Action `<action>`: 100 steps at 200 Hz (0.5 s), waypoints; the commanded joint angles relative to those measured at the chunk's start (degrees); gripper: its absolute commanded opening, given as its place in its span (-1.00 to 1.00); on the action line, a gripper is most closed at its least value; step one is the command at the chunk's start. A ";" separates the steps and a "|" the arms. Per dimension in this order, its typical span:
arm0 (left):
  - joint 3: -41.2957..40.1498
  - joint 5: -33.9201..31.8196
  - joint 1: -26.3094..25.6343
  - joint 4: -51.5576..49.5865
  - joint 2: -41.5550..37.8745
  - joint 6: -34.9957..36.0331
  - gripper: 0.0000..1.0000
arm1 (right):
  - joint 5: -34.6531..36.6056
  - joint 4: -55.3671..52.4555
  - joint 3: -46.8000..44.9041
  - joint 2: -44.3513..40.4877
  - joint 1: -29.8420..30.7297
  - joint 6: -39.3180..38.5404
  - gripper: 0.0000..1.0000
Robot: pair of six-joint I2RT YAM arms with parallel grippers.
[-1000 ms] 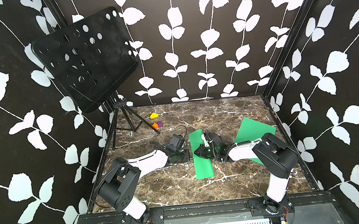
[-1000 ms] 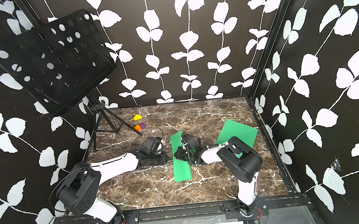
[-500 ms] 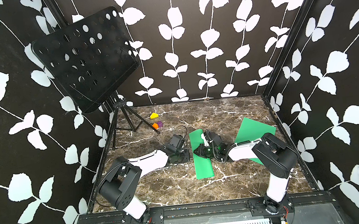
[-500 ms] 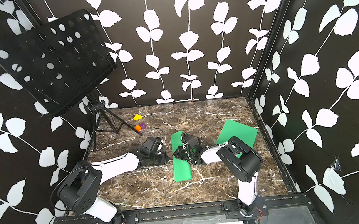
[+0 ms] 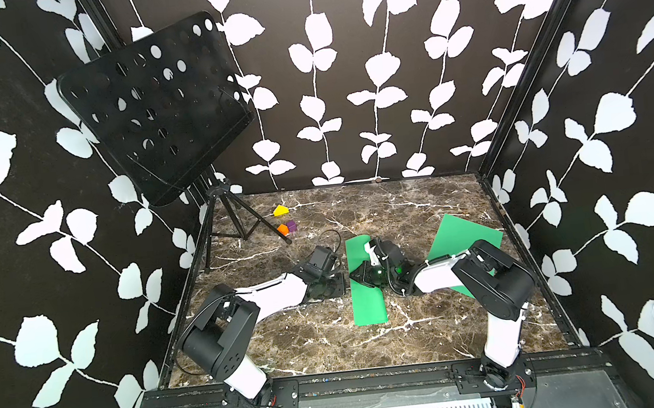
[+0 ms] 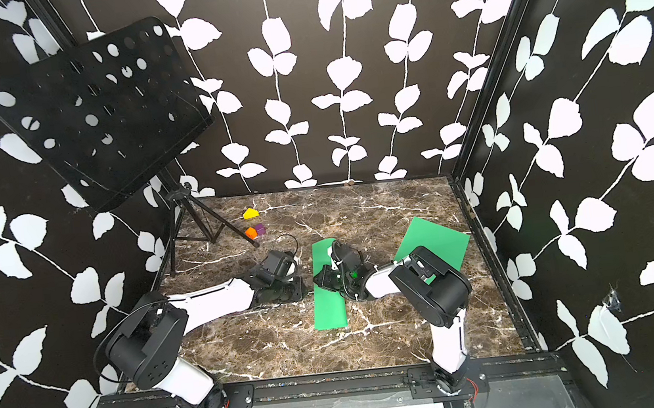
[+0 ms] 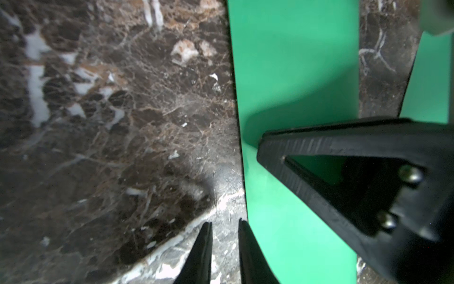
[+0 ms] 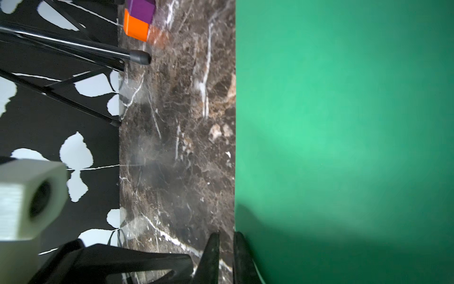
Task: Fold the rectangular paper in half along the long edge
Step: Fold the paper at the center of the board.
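Note:
The green paper (image 5: pixel 367 304) (image 6: pixel 330 312) lies mid-table as a long narrow strip, doubled over lengthwise. Both arms reach low across the marble to it. My left gripper (image 5: pixel 340 284) (image 7: pixel 224 222) rests on the marble just outside the strip's left long edge (image 7: pixel 237 110). Its jaws stand a little apart with bare marble between them and one fingertip (image 7: pixel 243 226) at the edge. My right gripper (image 5: pixel 359 274) (image 8: pixel 226 233) lies over the strip from the other side. Its jaws are almost touching, nothing is between them, and one fingertip (image 8: pixel 239 237) is at the paper (image 8: pixel 344 123) edge.
A second, flat green sheet (image 5: pixel 466 240) (image 6: pixel 433 243) lies at the right, partly under the right arm. A black music stand (image 5: pixel 153 107) with tripod legs (image 5: pixel 236 227) fills the back left. Yellow (image 5: pixel 280 210), orange (image 5: pixel 283 229) and purple (image 5: pixel 291 227) blocks sit beside it.

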 commanded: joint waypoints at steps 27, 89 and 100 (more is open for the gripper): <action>-0.19 0.13 0.24 0.07 0.45 0.11 -0.55 | -0.89 3.92 -1.20 0.74 -0.66 1.48 -0.73; 0.03 0.11 0.25 0.12 0.79 0.33 -0.55 | -0.83 1.23 -2.14 -1.08 -1.30 -0.09 -0.73; 0.03 0.19 0.23 0.25 0.88 0.30 -0.55 | -1.02 1.12 -2.05 -0.94 -1.35 -0.16 -0.73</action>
